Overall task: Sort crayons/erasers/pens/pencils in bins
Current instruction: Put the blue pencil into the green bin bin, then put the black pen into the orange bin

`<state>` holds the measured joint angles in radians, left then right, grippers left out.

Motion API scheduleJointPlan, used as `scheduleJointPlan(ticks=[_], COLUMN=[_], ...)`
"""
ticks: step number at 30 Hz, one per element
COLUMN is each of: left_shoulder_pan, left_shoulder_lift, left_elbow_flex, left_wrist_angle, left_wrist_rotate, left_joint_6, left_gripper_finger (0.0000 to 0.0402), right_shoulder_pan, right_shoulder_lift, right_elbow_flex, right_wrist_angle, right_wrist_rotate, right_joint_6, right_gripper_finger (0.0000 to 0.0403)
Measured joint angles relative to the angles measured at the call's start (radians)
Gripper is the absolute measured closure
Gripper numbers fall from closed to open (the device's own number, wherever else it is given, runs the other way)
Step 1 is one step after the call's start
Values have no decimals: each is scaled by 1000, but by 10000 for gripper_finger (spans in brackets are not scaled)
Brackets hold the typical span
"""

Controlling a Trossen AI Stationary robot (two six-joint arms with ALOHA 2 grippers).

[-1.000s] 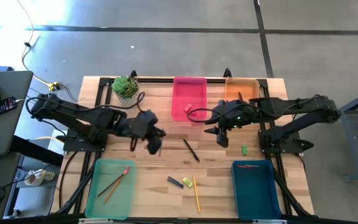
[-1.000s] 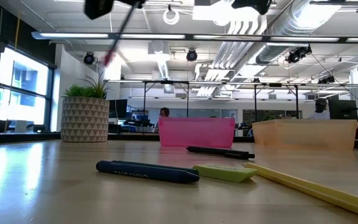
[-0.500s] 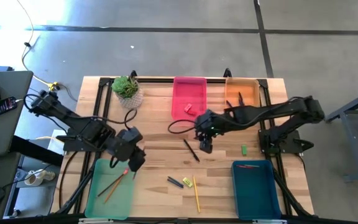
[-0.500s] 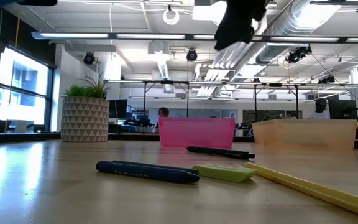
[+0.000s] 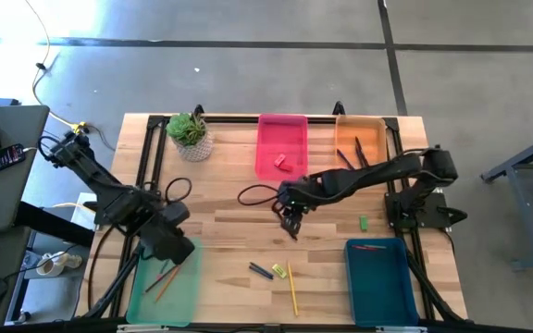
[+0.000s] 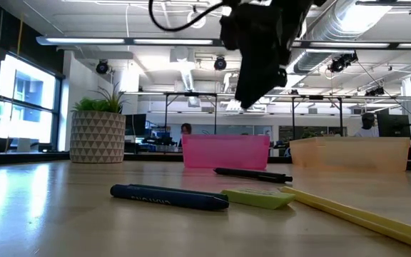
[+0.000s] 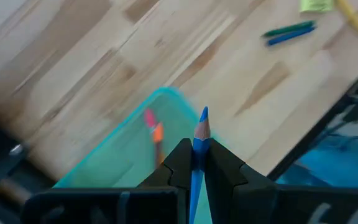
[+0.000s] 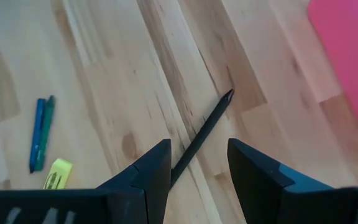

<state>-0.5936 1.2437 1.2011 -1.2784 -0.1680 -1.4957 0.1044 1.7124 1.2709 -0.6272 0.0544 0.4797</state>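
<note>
My left gripper (image 5: 178, 250) is shut on a blue pencil (image 7: 198, 134) above the light green bin (image 5: 142, 291), which holds a few pencils (image 5: 163, 277). My right gripper (image 5: 290, 220) is open and hangs over the black pen (image 8: 205, 132), which lies flat on the table's middle; its fingers stand on either side of the pen, apart from it. In the low view the right gripper (image 6: 257, 75) is above the pen (image 6: 252, 174). The pink bin (image 5: 281, 171), the orange bin (image 5: 374, 141) and the teal bin (image 5: 376, 273) stand around. My left gripper pinches the blue pencil between its two fingers (image 7: 180, 163), close behind the sharpened end (image 7: 202, 124). The pencil runs along the fingers, and its wood tip sticks out past them. It is lifted clear over the green bin.
Blue and green crayons (image 5: 261, 270), a yellow eraser (image 5: 278, 271) and a yellow pencil (image 5: 292, 289) lie near the front middle. A green eraser (image 5: 364, 222) lies at the right. A potted plant (image 5: 189, 132) stands at the far left.
My left gripper has carried the pencil from the table's middle toward the near left, to above the green bin. My right gripper has gone toward the table's left and near edge and down, to just over the black pen, which has not moved.
</note>
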Motion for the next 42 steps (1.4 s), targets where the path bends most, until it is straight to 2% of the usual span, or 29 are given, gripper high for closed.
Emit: scheduleJointPlan(ticks=[10,16,21,25,34,42], left_shoulder_pan=[-133,-168,-169,-169,-169,-169], left_shoulder_lift=[13,13,13,13,13,7], left_elbow_flex=[-143,-185,-238,-256,-256,-209], left_wrist_angle=[30,57,88,137,134,130], left_wrist_rotate=[57,65,134,134,138,129], left_joint_6=[-209,-254,-265,-256,-235,-141], left_gripper_finger=[391,391,380,354,303,311], right_shoulder_pan=[1,1,1,1,2,2], right_shoulder_lift=[95,127,159,180,230,239], right_elbow_flex=[0,0,0,0,0,0], right_wrist_angle=[-1,4,14,24,55,64], right_wrist_rotate=[-2,-2,-2,-2,-4,-1], right_joint_6=[131,233,308,359,420,463], right_gripper_finger=[252,261,273,274,274,274])
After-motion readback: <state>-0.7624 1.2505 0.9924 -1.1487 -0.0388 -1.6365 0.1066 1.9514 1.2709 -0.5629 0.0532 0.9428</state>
